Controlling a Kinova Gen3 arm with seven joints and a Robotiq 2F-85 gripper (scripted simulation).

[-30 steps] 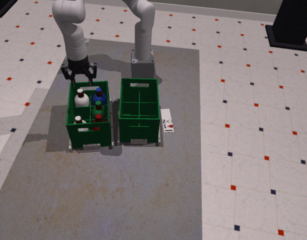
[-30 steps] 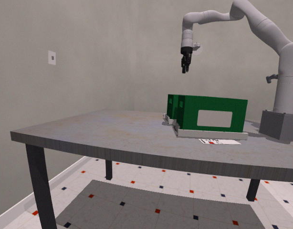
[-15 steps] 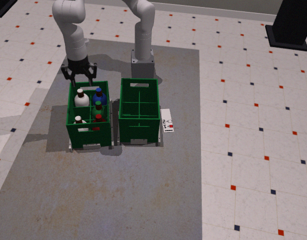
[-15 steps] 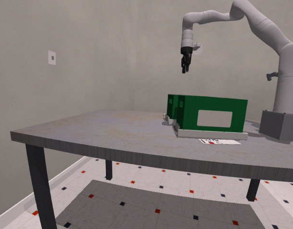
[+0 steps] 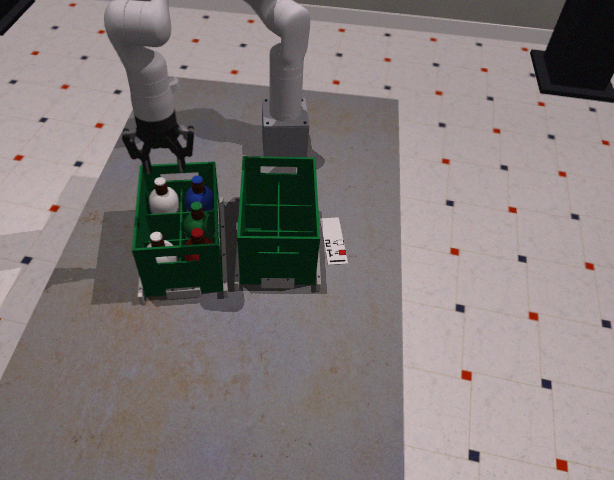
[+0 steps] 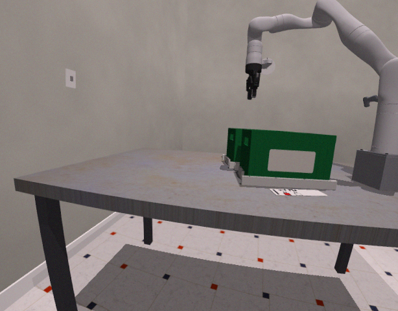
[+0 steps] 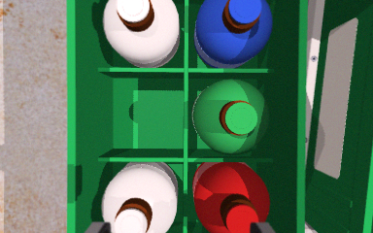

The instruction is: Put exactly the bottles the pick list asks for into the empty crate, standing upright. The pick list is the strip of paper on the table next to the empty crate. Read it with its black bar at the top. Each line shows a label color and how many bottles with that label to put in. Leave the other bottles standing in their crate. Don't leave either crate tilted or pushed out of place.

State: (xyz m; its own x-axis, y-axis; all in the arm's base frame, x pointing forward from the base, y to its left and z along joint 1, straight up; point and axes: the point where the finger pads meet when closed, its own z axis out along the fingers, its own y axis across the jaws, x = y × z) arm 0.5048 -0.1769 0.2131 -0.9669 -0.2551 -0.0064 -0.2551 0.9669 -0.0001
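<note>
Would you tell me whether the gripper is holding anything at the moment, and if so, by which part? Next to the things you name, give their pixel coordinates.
Nothing is held; the gripper (image 5: 165, 169) (image 6: 251, 98) hangs open above the bottle crate (image 5: 178, 271) (image 7: 71, 116).

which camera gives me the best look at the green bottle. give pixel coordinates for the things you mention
The wrist view: it looks down on the green bottle (image 5: 195, 223) (image 7: 230, 116), showing its cap, neck and round shoulders unblocked. The top view shows it smaller, at a slant, its lower part hidden. The exterior view doesn't show it; the crate walls stand in the way.
</note>
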